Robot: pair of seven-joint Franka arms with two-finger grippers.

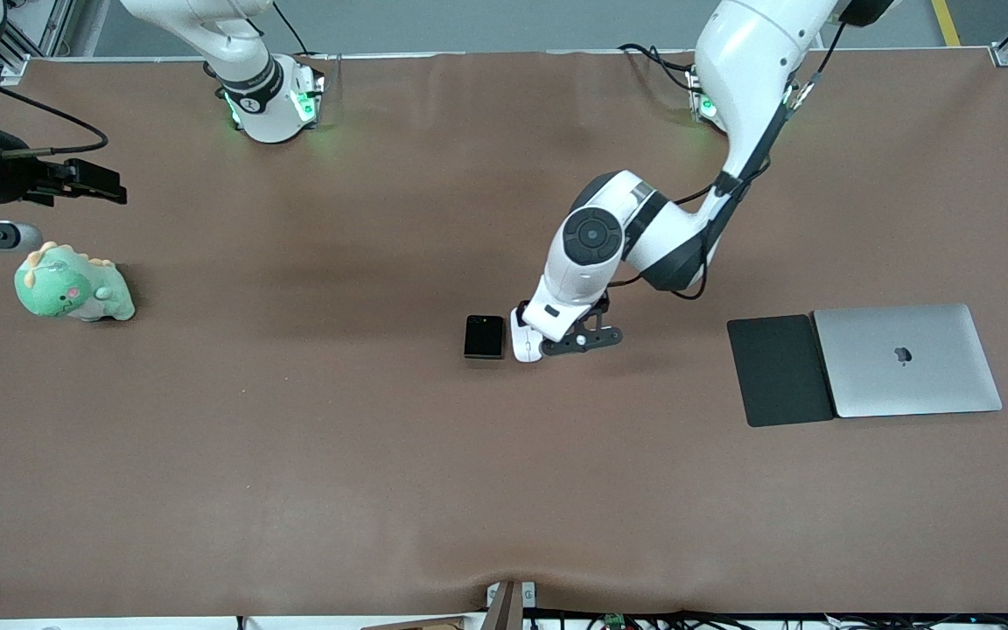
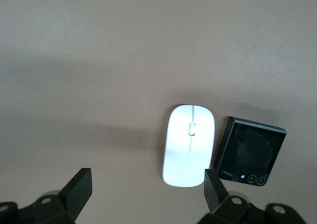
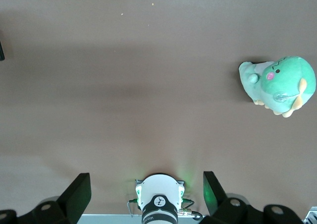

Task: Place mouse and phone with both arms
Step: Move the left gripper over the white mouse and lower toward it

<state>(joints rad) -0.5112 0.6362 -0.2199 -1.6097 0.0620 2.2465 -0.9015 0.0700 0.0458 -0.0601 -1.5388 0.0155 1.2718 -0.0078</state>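
Observation:
The white mouse [image 1: 523, 344] lies mid-table, side by side with the black folded phone [image 1: 484, 337], which is toward the right arm's end. My left gripper [image 1: 570, 342] hangs low just beside the mouse, toward the left arm's end, and its hand covers part of the mouse. In the left wrist view the mouse [image 2: 189, 144] and phone [image 2: 250, 152] lie flat and my left gripper [image 2: 147, 194] is open and empty, with one finger [image 2: 216, 188] close to the mouse's end. My right gripper [image 1: 88, 182] waits high above the table's right-arm end, open and empty [image 3: 147, 194].
A green plush dinosaur [image 1: 73, 285] sits under the right gripper's area and also shows in the right wrist view [image 3: 280, 85]. A closed silver laptop [image 1: 906, 359] and a flat black pad [image 1: 780, 370] lie toward the left arm's end. The right arm's base [image 3: 159, 201] shows behind its gripper.

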